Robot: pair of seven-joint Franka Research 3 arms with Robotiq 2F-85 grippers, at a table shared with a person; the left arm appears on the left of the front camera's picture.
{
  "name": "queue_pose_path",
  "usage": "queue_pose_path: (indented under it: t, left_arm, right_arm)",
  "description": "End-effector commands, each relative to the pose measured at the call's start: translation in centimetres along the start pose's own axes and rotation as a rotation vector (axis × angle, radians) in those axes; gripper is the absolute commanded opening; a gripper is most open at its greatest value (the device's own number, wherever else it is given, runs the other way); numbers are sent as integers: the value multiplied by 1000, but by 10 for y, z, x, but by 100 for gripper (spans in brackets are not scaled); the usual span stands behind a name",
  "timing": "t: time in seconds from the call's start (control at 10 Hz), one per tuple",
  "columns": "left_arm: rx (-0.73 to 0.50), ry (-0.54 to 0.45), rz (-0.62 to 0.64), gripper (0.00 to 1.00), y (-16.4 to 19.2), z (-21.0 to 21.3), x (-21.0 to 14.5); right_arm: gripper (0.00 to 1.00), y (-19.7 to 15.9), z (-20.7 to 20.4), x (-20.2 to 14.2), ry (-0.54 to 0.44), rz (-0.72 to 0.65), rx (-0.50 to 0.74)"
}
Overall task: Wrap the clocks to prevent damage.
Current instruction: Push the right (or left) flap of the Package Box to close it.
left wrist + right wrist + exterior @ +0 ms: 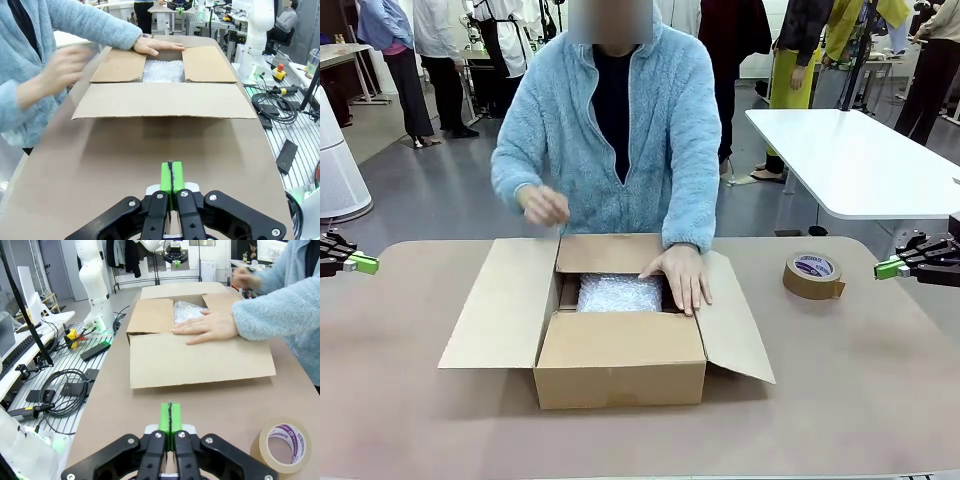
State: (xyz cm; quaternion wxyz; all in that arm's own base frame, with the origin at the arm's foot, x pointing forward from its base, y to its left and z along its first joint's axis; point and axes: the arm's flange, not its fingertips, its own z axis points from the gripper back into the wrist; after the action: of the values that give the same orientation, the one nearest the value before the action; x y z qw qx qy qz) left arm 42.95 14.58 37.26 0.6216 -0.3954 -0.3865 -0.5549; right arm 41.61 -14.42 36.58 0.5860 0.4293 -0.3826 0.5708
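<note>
Brown tabletop (840,380); whitish bubble-wrapped bundle (620,293) in box (620,370); left hand (370,264), right hand (882,268) clenched.

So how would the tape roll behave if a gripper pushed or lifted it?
The tape roll lies flat on the table, so a push would probably make it slide rather than roll. Its thick wound ring looks stiff, so it would likely keep its shape in a grip. A short loose end seems to stick out at its side and might catch.

Bright, even light, soft shadows; the person's raised hand (60,70) is motion-blurred.
</note>
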Motion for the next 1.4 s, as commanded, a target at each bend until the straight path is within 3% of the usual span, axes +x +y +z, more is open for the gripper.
queue_pose_path:
  t: [0.0, 0.2, 0.7, 0.9, 1.3]
  left_arm:
    - [-2, -10, 1, 0, -2, 1, 0]
    - [0, 0, 0, 0, 0, 0, 0]
    - [-32, 429, -11, 0, 14, -58, 47]
    - [-58, 537, -12, 0, 22, -96, 43]
    - [-122, 508, 25, 0, 18, -145, 19]
  right_arm:
    - [1, 0, 0, 0, -2, 0, -1]
    - [1, 0, 0, 0, -2, 0, -1]
    - [1, 0, 0, 0, -2, 0, -1]
    - [1, 0, 0, 0, -2, 0, -1]
    - [1, 0, 0, 0, -2, 0, -1]
